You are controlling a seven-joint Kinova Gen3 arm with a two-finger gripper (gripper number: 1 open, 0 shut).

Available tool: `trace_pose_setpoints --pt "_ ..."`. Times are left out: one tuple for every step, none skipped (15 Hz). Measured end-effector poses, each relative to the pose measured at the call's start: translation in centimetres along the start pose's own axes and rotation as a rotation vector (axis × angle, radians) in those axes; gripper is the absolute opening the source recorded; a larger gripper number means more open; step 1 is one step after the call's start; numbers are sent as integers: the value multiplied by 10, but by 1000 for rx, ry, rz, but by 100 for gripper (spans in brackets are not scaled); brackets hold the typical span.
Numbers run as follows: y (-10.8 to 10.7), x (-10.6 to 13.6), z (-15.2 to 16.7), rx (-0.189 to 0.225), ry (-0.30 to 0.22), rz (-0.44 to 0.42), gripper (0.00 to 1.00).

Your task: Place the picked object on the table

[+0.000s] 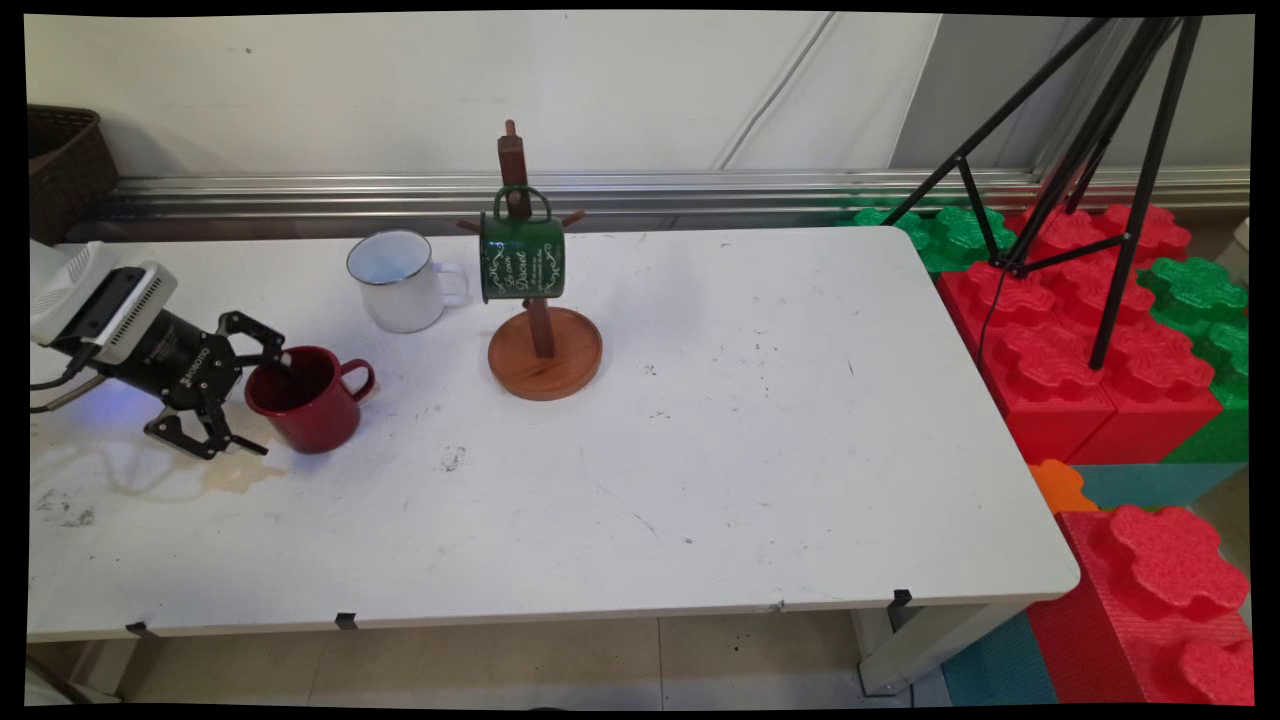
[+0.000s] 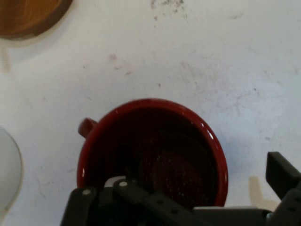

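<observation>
The tabletop [image 1: 700,480] is white and scuffed, its near edge closest to the camera. At its left end stands a red mug [image 1: 305,398], handle turned right. The tool [image 1: 265,400] reaches in low from the left with its fingers spread wide, one finger [image 1: 268,357] dipped inside the mug's rim, the other [image 1: 235,444] outside by the near wall; they straddle the wall without squeezing it. Behind stands a white mug [image 1: 398,280]. Right of it, a green mug [image 1: 522,255] hangs on a wooden mug tree [image 1: 545,350].

My robotics lab it was, scuffed white table [image 1: 760,440], black tripod [image 1: 1090,160], red and green foam blocks [image 1: 1080,330] alongside.
</observation>
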Motion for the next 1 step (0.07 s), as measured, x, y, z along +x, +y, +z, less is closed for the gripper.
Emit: trace_pose_setpoints --pt "-1 2 0 2 5 -2 100"
